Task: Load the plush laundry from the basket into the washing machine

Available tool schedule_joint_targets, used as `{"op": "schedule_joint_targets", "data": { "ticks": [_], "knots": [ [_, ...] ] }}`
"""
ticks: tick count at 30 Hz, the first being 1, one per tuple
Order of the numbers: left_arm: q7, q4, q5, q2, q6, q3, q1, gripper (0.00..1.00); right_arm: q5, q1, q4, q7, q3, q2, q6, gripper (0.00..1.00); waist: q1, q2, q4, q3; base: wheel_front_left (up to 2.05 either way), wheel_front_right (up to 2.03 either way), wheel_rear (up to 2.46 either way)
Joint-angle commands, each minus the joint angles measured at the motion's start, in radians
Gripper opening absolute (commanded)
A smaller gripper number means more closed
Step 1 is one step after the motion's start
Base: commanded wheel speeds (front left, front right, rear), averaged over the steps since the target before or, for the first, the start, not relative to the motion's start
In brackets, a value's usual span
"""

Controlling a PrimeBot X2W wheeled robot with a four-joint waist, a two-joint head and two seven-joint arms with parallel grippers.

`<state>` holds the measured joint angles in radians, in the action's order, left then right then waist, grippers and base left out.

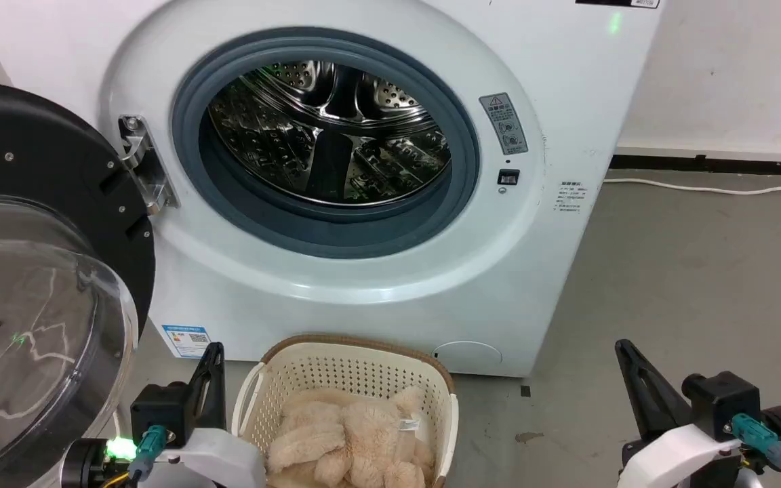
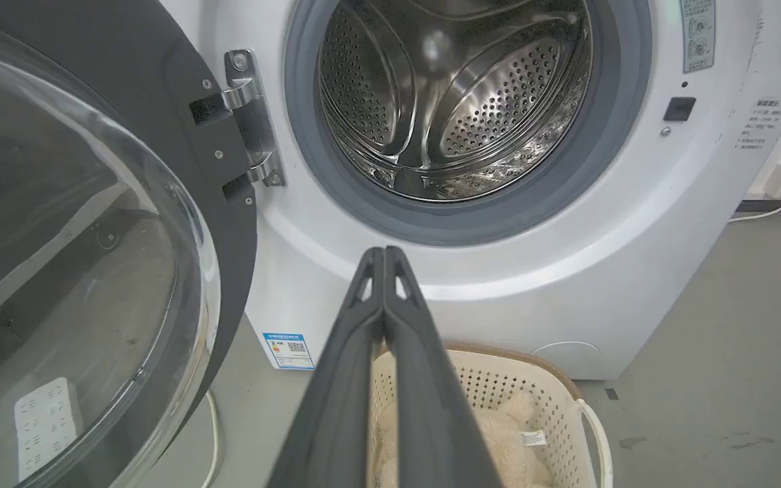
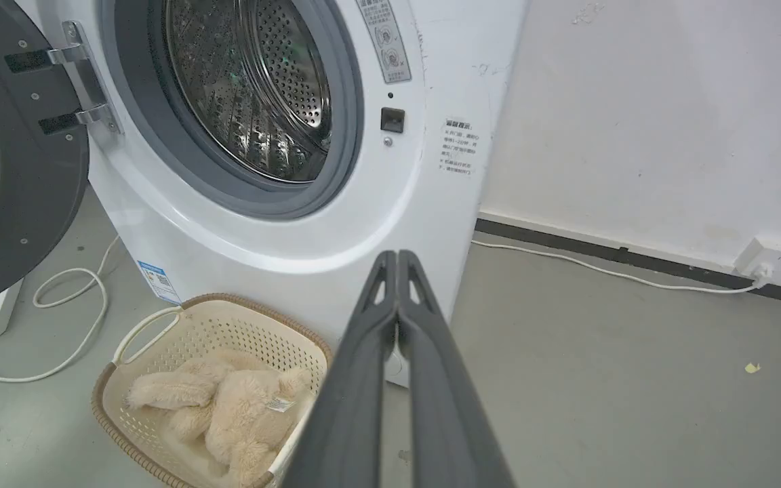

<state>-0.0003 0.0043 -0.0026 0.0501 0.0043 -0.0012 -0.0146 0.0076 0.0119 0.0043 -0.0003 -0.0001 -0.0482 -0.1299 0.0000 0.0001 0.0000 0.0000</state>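
Head view: a white front-loading washing machine (image 1: 336,285) is shown with its black-rimmed door (image 1: 45,156) swung open to the left and its steel drum (image 1: 329,135) open to view. The basket (image 1: 336,344) stands on the grey floor (image 1: 689,285) at the foot of the machine, below the opening; whether the two touch cannot be told. The plush laundry (image 1: 350,437) lies heaped inside the basket, a small white tag showing on top. The step in hand is judged to be the first reach into the basket, with the load not yet lifted. The left gripper (image 1: 216,352) is raised just left of the basket, close under the open door, its fingers pointing forward and pressed together on nothing. The right gripper (image 1: 624,347) is held well to the right over bare floor, likewise closed and empty. For a sound pick, the fingers would need to be parted before descent. A thick limb-like lump should be pinched rather than loose fur, and the bundle lifted clear of the rim. The door's edge should be avoided by the left arm.
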Motion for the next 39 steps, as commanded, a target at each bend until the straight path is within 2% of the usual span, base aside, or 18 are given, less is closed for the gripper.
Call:
{"op": "schedule_joint_targets", "data": {
  "ticks": [1,39],
  "knots": [
    [0.0,-0.004,0.003,0.0,-0.004,0.001,0.015,0.0,-0.008,-0.012,-0.004,0.0,0.0,-0.002,-0.001,0.0,0.0,-0.0001,0.0,0.0,0.0,0.0,0.0],
    [0.0,-0.004,0.003,0.0,-0.004,0.001,0.015,0.0,-0.008,-0.012,-0.004,0.0,0.0,-0.002,-0.001,0.0,0.0,-0.0001,0.0,0.0,0.0,0.0,0.0]
  ]
}}
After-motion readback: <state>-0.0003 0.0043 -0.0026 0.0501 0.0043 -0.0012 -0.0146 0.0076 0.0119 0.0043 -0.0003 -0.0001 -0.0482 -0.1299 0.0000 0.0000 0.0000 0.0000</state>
